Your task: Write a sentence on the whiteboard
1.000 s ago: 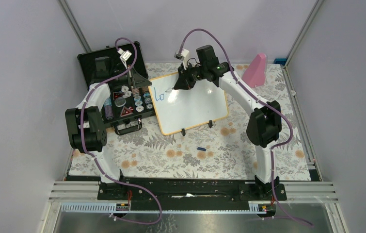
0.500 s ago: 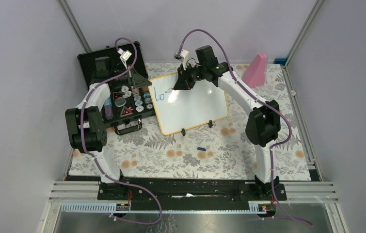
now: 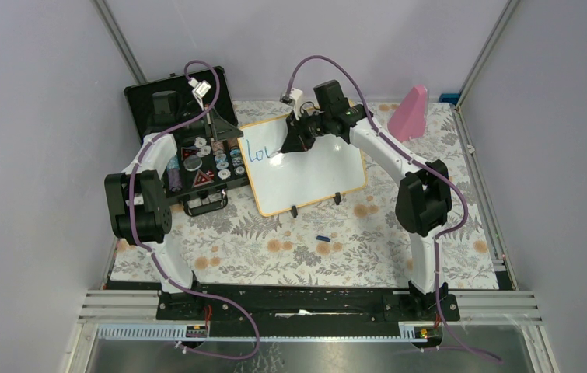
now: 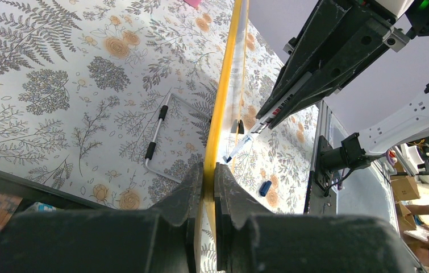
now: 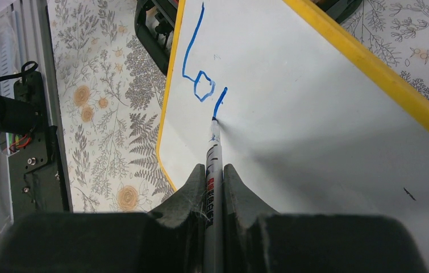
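**Both claws clamped: left on the board's rim, right on the marker**

The table, under its fern-and-flower cloth, carries everything you are working with. The whiteboard sits in the far middle of it, turned a little counterclockwise, with its two black feet on the near edge. Its left edge lies just beside the open black case, which takes up the far left corner. A pink object stands well apart at the far right.

Your left claw is closed tight on the whiteboard's yellow rim at the left edge. In the left wrist view the rim runs straight up between its two fingers.

Your right claw is squeezed fully onto the marker, which pokes forward from between the fingers. The marker's tip touches the white surface near the board's upper left corner.

Of the sentence, the board shows only a blue "L", an "o", and one short slanted stroke that ends at the tip.

A small blue cap lies on the cloth nearer to you than the board's feet, apart from them.
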You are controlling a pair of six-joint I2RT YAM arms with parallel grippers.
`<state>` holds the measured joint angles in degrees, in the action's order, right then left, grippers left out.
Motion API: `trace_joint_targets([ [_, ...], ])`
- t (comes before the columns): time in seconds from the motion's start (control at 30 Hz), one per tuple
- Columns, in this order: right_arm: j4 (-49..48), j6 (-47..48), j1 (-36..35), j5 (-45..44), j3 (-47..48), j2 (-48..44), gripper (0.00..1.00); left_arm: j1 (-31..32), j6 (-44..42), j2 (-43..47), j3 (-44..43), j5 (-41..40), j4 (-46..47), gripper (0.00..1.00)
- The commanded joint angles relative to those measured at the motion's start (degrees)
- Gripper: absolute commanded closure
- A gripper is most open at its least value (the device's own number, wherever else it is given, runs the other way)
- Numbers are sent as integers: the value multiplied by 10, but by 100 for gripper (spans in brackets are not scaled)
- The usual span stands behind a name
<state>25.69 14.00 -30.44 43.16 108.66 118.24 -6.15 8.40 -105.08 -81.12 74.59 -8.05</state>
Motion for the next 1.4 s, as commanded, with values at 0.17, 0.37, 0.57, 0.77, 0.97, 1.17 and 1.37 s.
trace_joint_targets([
  [0.17,2,17,8,-26,4,-19,100,3,-8,26,4,8,-4,100],
  [0.37,2,10,15,-27,29,-13,100,3,-8,26,5,8,-3,100],
  [0.57,2,1,21,-29,54,-3,100,3,-8,24,4,9,-3,100],
  [0.77,2,-4,22,-28,65,4,100,3,-8,25,4,10,-3,100],
  [0.97,12,0,20,3,57,-8,100,3,-8,23,4,9,-4,100],
  [1.17,7,1,20,33,-3,-55,100,3,-7,25,2,10,-4,100],
  [1.37,5,14,21,20,-36,-63,100,3,-7,27,3,10,-4,100],
])
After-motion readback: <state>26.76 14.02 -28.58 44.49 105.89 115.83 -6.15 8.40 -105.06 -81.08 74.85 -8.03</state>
